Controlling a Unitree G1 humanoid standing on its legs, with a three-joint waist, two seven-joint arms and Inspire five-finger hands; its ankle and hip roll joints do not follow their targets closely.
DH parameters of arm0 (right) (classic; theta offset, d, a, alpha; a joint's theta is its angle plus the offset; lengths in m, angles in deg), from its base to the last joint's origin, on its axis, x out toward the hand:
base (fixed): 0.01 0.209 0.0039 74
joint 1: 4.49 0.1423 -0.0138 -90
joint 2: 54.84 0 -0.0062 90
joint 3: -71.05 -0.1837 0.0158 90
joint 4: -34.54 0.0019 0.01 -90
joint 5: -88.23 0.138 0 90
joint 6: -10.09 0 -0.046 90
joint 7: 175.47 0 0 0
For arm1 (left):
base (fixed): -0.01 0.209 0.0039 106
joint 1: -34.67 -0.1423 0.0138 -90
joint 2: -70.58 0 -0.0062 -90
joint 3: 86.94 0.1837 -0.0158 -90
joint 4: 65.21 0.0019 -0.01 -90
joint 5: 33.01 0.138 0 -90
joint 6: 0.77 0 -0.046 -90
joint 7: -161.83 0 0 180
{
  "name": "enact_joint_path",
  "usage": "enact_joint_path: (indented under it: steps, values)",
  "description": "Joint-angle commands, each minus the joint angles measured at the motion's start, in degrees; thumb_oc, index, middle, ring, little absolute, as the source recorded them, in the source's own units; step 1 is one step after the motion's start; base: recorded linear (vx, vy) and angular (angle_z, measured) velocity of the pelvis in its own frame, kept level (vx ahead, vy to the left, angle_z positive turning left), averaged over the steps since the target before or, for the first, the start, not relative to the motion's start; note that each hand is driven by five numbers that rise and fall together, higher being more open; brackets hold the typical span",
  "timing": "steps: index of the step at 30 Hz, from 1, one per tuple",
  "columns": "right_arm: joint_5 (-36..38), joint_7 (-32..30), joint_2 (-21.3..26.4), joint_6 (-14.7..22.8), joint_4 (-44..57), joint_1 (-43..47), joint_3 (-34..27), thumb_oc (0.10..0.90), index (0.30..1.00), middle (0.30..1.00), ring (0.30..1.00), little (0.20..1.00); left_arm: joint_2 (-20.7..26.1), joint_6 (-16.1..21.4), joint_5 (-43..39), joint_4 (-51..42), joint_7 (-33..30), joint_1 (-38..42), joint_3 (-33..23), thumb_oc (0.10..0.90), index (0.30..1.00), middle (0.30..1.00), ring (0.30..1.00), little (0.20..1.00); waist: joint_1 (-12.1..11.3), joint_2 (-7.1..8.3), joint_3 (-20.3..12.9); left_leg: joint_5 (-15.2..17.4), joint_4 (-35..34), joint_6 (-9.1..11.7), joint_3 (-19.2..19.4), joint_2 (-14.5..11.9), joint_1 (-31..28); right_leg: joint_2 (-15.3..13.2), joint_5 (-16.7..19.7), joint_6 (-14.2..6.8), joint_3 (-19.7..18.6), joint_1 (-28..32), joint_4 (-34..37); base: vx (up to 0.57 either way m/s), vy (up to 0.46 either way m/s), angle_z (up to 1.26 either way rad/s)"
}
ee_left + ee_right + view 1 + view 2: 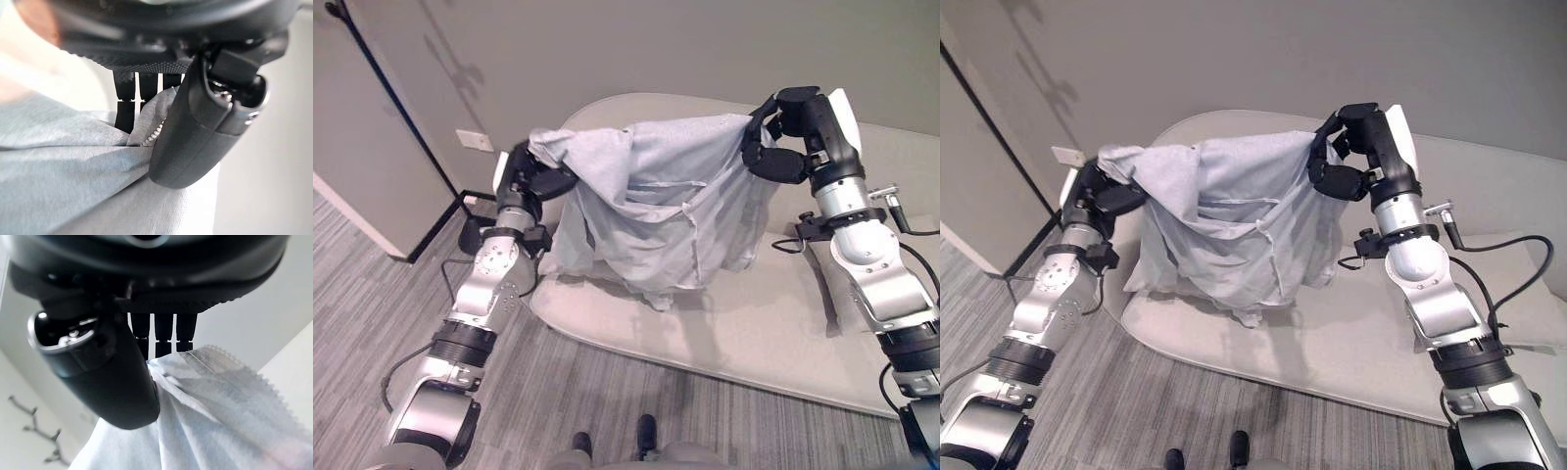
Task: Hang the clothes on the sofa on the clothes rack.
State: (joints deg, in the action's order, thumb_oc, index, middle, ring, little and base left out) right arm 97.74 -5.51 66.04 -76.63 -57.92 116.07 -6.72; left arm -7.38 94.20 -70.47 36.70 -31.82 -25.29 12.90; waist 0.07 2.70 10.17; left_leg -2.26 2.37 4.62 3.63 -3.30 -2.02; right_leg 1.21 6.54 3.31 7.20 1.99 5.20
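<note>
Both hands, left hand point(530, 176) and right hand point(783, 137), are pinching the grey jacket point(651, 201) above the sofa point(754, 323); keeping it taut should ease hanging

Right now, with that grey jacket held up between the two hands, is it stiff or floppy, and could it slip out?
Probably floppy: the jacket sags in deep folds between the left hand and the right hand, above the sofa. It looks light, thin cloth. It might slip, as each hand pinches just an edge.
</note>
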Motion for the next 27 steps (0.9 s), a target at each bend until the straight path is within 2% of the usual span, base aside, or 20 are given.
enact_joint_path:
  steps: [1,2,5,7,8,9,10,11,12,13,14,15,17,18,19,20,21,23,24,27]
  values:
    - [-1.66,-3.76,3.67,5.34,-0.71,9.18,-2.43,0.4,0.3,0.3,0.3,0.3,6.04,11.06,6.51,-4.34,-4.96,7.81,-3.91,0.4,0.3,0.3,0.3,0.3,-0.85,2.16,-4.02,-0.81,0.34,4.03,0.95,-11.67,3.28,-9.85,-7.15,-10.76,4.38,4.2,-0.87,-0.01,0.398,0.52]
    - [-1.67,-3.8,3.66,5.37,-0.77,9.26,-2.41,0.4,0.3,0.3,0.3,0.3,6.06,11.1,6.54,-4.26,-5.04,7.93,-3.85,0.4,0.3,0.3,0.3,0.3,-0.81,2.11,-4.14,-1.15,-0.23,4.14,0.96,-11.77,3.17,-9.74,-7.29,-10.71,4.41,3.95,-1.08,0.01,0.409,0.61]
    - [-2.69,-5.23,5.19,5.22,-0.38,8.28,-3.43,0.4,0.3,0.3,0.3,0.3,7.55,12.04,6.64,-2.97,-6.56,10.24,-3.58,0.4,0.3,0.3,0.3,0.3,-0.35,1.37,-4.45,-6.74,-7.09,5.7,2.07,-17.37,4.89,-11.82,-8.42,-12.46,4.86,3.43,-1.37,0.09,0.342,0.42]
    - [-3.3,-6.18,6.36,5.08,0.18,7.21,-5.06,0.4,0.3,0.3,0.3,0.3,8.69,12.37,6.97,-2.27,-6.73,12.28,-2.56,0.4,0.3,0.3,0.3,0.3,-0.37,0.46,-4.97,-7.67,-7.37,7.06,1.36,-17.74,7.54,-13.14,-8.49,-13.57,5.8,4.41,-0.94,0.19,0.416,0.15]
    - [-3.44,-6.2,6.34,5.12,0.4,6.99,-5.26,0.4,0.3,0.3,0.3,0.3,8.64,12.58,6.81,-2.44,-6.54,12.65,-2.29,0.4,0.3,0.3,0.3,0.3,-0.63,-0.15,-5.43,-6.52,-7.37,7.56,0.29,-16.98,7.65,-13.86,-7.86,-14.09,6.08,4.81,-0.62,0.28,0.538,0.21]
    - [-3.96,-6.49,6.33,5.24,0.16,6.37,-6.23,0.4,0.3,0.3,0.3,0.3,8.92,12.63,7.18,-2.78,-6.38,13.39,-1.8,0.4,0.3,0.3,0.3,0.3,-0.78,-1.05,-6.27,-5.64,-7.37,8.06,-0.44,-15.97,7.89,-15.7,-6.97,-15.13,6.95,5.43,-0.23,0.29,0.593,0.2]
    - [-4.6,-6.49,6.44,4.94,0.45,5.99,-6.93,0.4,0.3,0.3,0.3,0.3,8.78,12.69,7.31,-3.05,-6.2,13.68,-1.19,0.4,0.3,0.3,0.3,0.3,-0.58,-1.2,-6.72,-5.01,-7.37,7.99,-0.17,-14.33,8.14,-17.97,-5.58,-15.98,7.77,5.69,-0.31,0.29,0.61,0.11]
    - [-5.33,-6.55,6.47,4.44,0.63,5.84,-7.38,0.4,0.3,0.3,0.3,0.3,9.07,12.7,7.26,-3.54,-5.88,14.58,-0.38,0.4,0.3,0.3,0.3,0.3,-0.59,-0.37,-7.06,-4.1,-7.25,7.38,0.37,-11.92,7.88,-20.74,-3.0,-16.76,7.53,5.28,-0.92,0.23,0.543,0.21]
    - [-6.02,-7.3,5.95,4.03,-0.06,6.3,-7.23,0.4,0.3,0.3,0.3,0.3,9.43,12.82,7.06,-3.53,-5.98,15.35,0.51,0.4,0.3,0.3,0.3,0.3,-0.86,0.53,-6.83,-2.65,-7.02,6.29,1.3,-9.56,7.45,-24.0,3.8,-17.6,7.47,4.1,-2.68,0.19,0.497,0.23]
    - [-6.26,-7.3,5.32,3.78,0.37,6.75,-7.09,0.4,0.3,0.3,0.3,0.3,10.11,12.61,7.27,-3.57,-6.07,15.77,0.94,0.4,0.3,0.3,0.3,0.3,-1.2,0.75,-6.78,-2.37,-7.28,5.25,2.34,-8.2,7.17,-25.88,6.2,-17.16,8.36,2.64,-3.79,0.14,0.504,0.01]
    - [-6.36,-7.9,4.81,3.79,0.75,7.41,-7.21,0.4,0.3,0.3,0.3,0.3,10.97,12.13,7.92,-3.48,-5.95,17.0,1.6,0.4,0.3,0.3,0.3,0.3,-1.56,0.82,-6.72,-1.38,-7.37,4.05,3.69,-6.72,6.83,-27.11,6.5,-16.28,9.87,1.38,-5.92,0.12,0.479,-0.14]
    - [-6.59,-8.37,4.58,3.92,0.27,7.99,-7.33,0.4,0.3,0.3,0.3,0.3,11.5,12.0,8.56,-3.24,-6.1,18.33,2.34,0.4,0.3,0.3,0.3,0.3,-1.59,0.89,-6.35,-0.81,-7.37,3.01,4.2,-5.55,6.75,-26.99,5.0,-15.4,9.14,0.04,-9.14,0.14,0.483,-0.17]
    - [-6.18,-8.27,5.06,4.33,0.57,8.95,-7.09,0.4,0.3,0.3,0.3,0.3,11.43,11.95,9.42,-3.04,-5.8,20.08,3.39,0.4,0.3,0.3,0.3,0.3,-0.58,0.67,-5.77,0.29,-7.37,1.62,4.16,-3.49,5.94,-21.69,1.19,-13.64,4.89,-3.06,-14.95,0.19,0.412,0.05]
    - [-5.59,-8.02,5.7,4.72,0.65,9.53,-6.8,0.4,0.3,0.3,0.3,0.3,11.28,12.0,9.8,-3.01,-5.8,20.45,3.6,0.4,0.3,0.3,0.3,0.3,-0.18,0.49,-5.62,0.8,-7.37,1.15,4.27,-2.73,5.2,-17.53,-4.09,-12.46,4.04,-3.78,-14.93,0.19,0.283,0.31]
    - [-5.21,-7.92,5.97,4.84,0.58,9.98,-6.6,0.4,0.3,0.3,0.3,0.3,11.29,11.79,10.0,-3.03,-5.81,20.78,3.51,0.4,0.3,0.3,0.3,0.3,0.05,0.2,-5.43,0.89,-7.37,1.02,4.03,-2.35,4.77,-15.16,-6.43,-12.03,3.89,-3.94,-14.92,0.18,0.231,0.43]
    - [-4.63,-7.8,6.48,5.09,0.3,10.67,-6.2,0.4,0.3,0.3,0.3,0.3,11.31,11.65,10.3,-2.85,-5.94,20.98,3.57,0.4,0.3,0.3,0.3,0.3,0.41,0.3,-5.01,1.11,-7.37,0.68,4.16,-1.63,4.17,-11.48,-8.23,-10.55,3.78,-4.89,-14.31,0.14,0.133,0.36]
    - [-4.39,-7.86,6.84,5.11,0.11,10.69,-6.31,0.4,0.3,0.3,0.3,0.3,11.27,11.3,10.28,-2.74,-6.04,20.97,3.35,0.4,0.3,0.3,0.3,0.3,0.91,0.55,-4.6,1.6,-7.37,0.4,3.81,-0.76,3.54,-8.53,-9.13,-10.34,2.68,-6.0,-13.54,0.14,0.146,0.25]
    - [-4.06,-7.8,7.53,5.5,0.12,10.35,-6.76,0.4,0.3,0.3,0.3,0.3,11.11,11.1,10.32,-2.92,-5.93,20.3,2.39,0.4,0.3,0.3,0.3,0.3,1.83,1.13,-4.04,2.1,-7.37,-0.19,3.2,1.17,2.87,-3.97,-8.18,-9.89,0.32,-8.31,-11.05,0.17,0.117,0.31]
    - [-4.19,-7.67,8.41,5.36,0.15,9.52,-7.26,0.4,0.3,0.3,0.3,0.3,10.77,10.96,10.85,-3.23,-5.98,19.33,1.37,0.4,0.3,0.3,0.3,0.3,2.37,1.55,-4.14,3.29,-7.37,-0.74,2.59,2.9,2.03,-2.02,-7.26,-9.07,-1.13,-7.6,-6.94,0.25,0.083,1.01]
    - [-4.0,-7.2,7.73,5.9,0.09,9.25,-7.68,0.4,0.3,0.3,0.3,0.3,9.62,11.23,11.54,-3.85,-5.99,17.72,-0.17,0.4,0.3,0.3,0.3,0.3,1.99,1.7,-5.5,4.48,-7.37,-1.2,2.19,4.41,-0.5,-2.17,-4.68,-9.38,-0.51,-2.28,-0.37,0.29,-0.03,0.85]
